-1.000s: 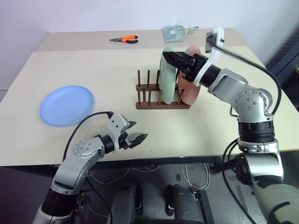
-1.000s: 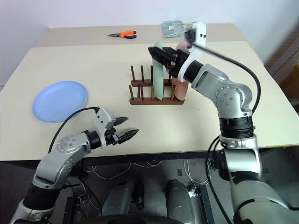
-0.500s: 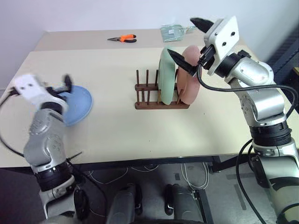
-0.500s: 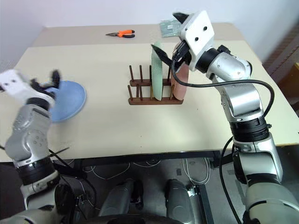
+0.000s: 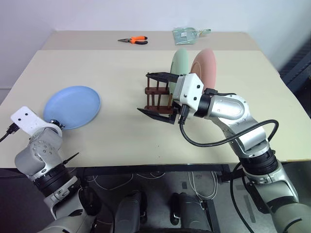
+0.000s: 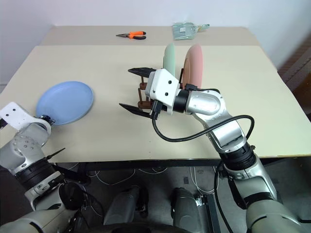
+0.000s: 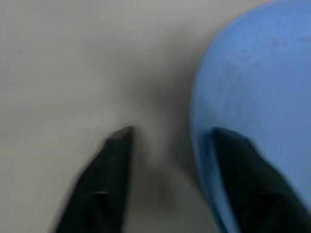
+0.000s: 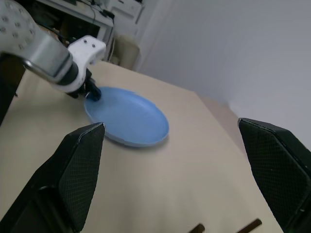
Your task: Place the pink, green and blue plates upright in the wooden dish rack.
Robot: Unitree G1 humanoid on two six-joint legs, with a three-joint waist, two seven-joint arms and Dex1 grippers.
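Head view: green plate (image 5: 179,65) and pink plate (image 5: 206,68) stand in the wooden dish rack (image 5: 156,92); my right gripper (image 5: 158,97) hangs wide open, empty. Left wrist view: my left gripper (image 7: 167,182) straddles the blue plate (image 7: 257,92) rim, seemingly closing. Stiff, light, slippery; pinch the rim.

The blue plate (image 5: 72,107) lies flat on the desk (image 5: 116,77), its near rim between the left gripper's (image 7: 167,160) jaws. The wooden dish rack (image 5: 158,99), holding the green plate (image 5: 180,63) and the pink plate (image 5: 205,65), stands just behind the right gripper's (image 5: 156,96) jaws.

Dish rack (image 5: 156,92) partly behind right gripper (image 5: 158,98)
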